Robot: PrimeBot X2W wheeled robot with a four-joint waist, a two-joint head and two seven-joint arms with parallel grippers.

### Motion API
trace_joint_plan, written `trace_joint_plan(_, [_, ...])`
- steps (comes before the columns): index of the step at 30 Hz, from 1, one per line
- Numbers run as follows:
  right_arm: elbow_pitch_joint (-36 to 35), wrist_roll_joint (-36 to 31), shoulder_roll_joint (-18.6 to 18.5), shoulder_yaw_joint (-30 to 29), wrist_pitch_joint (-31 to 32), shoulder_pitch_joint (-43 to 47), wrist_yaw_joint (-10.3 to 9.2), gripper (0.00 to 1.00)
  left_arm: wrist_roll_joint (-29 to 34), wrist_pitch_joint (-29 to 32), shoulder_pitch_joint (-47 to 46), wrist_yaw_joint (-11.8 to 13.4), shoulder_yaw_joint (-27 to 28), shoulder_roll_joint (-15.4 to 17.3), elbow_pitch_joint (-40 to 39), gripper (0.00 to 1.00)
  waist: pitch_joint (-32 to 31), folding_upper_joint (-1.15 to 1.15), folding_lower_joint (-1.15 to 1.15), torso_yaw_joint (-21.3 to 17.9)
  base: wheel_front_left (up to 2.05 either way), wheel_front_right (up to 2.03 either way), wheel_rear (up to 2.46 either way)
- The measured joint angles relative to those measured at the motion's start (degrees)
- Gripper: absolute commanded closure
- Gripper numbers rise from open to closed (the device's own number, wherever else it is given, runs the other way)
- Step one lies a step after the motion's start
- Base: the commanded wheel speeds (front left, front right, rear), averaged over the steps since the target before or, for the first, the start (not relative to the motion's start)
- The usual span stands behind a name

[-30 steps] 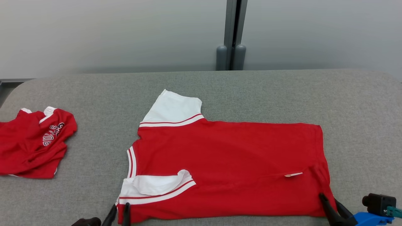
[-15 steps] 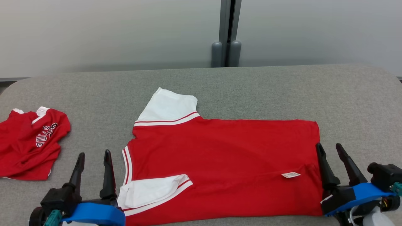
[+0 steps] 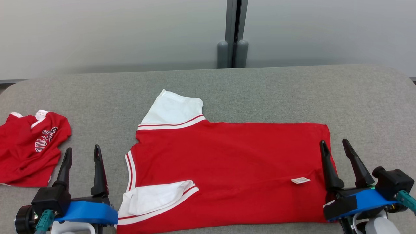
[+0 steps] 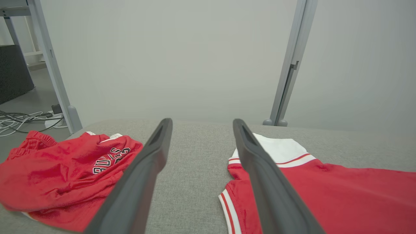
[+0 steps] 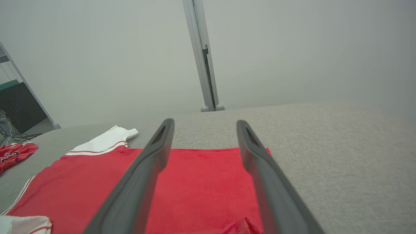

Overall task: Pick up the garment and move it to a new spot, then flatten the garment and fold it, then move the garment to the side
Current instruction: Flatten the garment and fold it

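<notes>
Red fabric jersey with white sleeves (image 3: 227,169), spread at the middle of the grey cloth-covered surface (image 3: 260,94): its near edge is now released by left end effector (image 3: 82,149) and right end effector (image 3: 333,141), both wide open and empty; folding is judged due.

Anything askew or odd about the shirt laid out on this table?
Yes. The red shirt lies mostly flat, but its near white sleeve is flipped onto the body and rumpled, while the far sleeve lies spread. A white tag sticks out by a crease near the hem. A second red garment sits crumpled at left.
</notes>
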Motion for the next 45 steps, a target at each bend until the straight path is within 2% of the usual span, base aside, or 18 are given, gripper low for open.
trace_joint_plan(13, [-0.26, -3.98, 1.97, -2.13, -0.18, 3.11, 0.01, 0.0, 3.5, 0.0, 1.93, -3.49, 1.82, -2.15, 3.09, 0.0, -0.91, 0.0, 0.0, 0.95, 0.0, 0.0, 0.0])
trace_joint_plan(33, [1.26, -4.59, 2.3, -2.53, -0.18, 3.64, 0.0, 0.0, 6.38, 0.0, 1.9, -6.14, 4.47, -4.19, 4.45, 0.0, -1.1, 0.0, 0.0, 0.86, 0.0, 0.0, 0.0])
trace_joint_plan(38, [1.37, -4.49, 2.14, -2.59, 0.7, 2.3, 0.0, 0.0, 6.62, 0.0, -1.15, -7.57, 4.52, -3.09, 5.19, 0.0, -0.46, 0.0, -0.01, 0.54, 0.0, 0.0, 0.0])
trace_joint_plan(43, [1.33, -5.17, 0.82, -2.24, 3.42, -4.1, 0.01, 0.0, 7.0, 1.16, -9.85, -10.15, 4.2, -0.13, 6.19, 0.0, 2.0, 0.0, 0.0, -0.82, 0.0, 0.0, 0.0])
trace_joint_plan(44, [1.65, -5.8, -0.14, -2.07, 4.83, -7.19, 0.01, 0.0, 6.94, 2.71, -14.22, -11.17, 3.89, 0.89, 6.92, 0.0, 3.4, 0.0, 0.0, -1.47, 0.0, 0.0, 0.0])
trace_joint_plan(45, [1.65, -5.8, -0.14, -2.07, 4.83, -7.19, 0.01, 0.0, 6.94, 2.71, -14.22, -11.17, 3.89, 0.89, 6.92, 0.0, 3.4, 0.0, 0.0, -1.47, 0.0, 0.0, 0.0])
